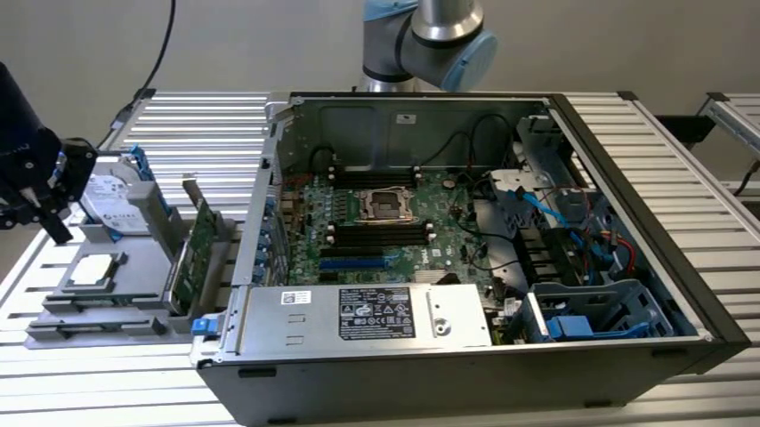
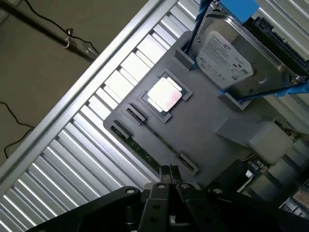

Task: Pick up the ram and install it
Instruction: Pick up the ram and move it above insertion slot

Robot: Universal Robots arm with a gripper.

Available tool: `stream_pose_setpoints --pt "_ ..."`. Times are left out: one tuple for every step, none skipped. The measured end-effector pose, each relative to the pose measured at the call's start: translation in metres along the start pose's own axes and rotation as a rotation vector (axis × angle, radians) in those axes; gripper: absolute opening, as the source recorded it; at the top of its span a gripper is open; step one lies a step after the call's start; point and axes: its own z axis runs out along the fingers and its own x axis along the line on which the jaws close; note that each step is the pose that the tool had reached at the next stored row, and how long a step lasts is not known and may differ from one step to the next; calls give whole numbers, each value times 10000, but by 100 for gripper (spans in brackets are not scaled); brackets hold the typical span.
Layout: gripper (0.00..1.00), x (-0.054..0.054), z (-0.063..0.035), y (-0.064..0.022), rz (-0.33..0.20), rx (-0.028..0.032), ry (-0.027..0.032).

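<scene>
**Pincer shut over the parts tray, ram lying in its slot**

Fingers of the gripper (image 2: 169, 170) are pressed together with nothing between them. The gripper hangs over the grey tray (image 1: 71, 307) at the exterior view's left, well apart from the open computer case (image 1: 451, 391).

The ram (image 2: 144, 152) lies flat and thin along the tray's outer edge, a greenish strip between small end clips. In the wrist view the closed fingertips sit just above one end of it. I cannot tell whether they touch it.

A square processor chip (image 2: 164, 95) sits in its recess near the middle of the same tray. A silver hard drive (image 2: 227, 53) with blue rails rests at the far end. A green expansion card (image 1: 202, 245) stands upright between the tray and the case. Inside the case the motherboard (image 1: 356, 227) lies exposed. Everything stands on a slatted metal table (image 1: 107, 391).
</scene>
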Motion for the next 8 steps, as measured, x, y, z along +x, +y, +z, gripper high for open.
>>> stream_pose_setpoints --pt "11 0 0 0 -178 10 7" --pt "11 0 0 0 -369 19 16" --pt "11 0 0 0 -554 29 24" --pt "11 0 0 0 -727 38 32" --pt "11 0 0 0 -913 48 41" --pt "11 0 0 0 -1091 57 48" --pt "11 0 0 0 -1266 66 56" --pt "11 0 0 0 -1451 76 64"
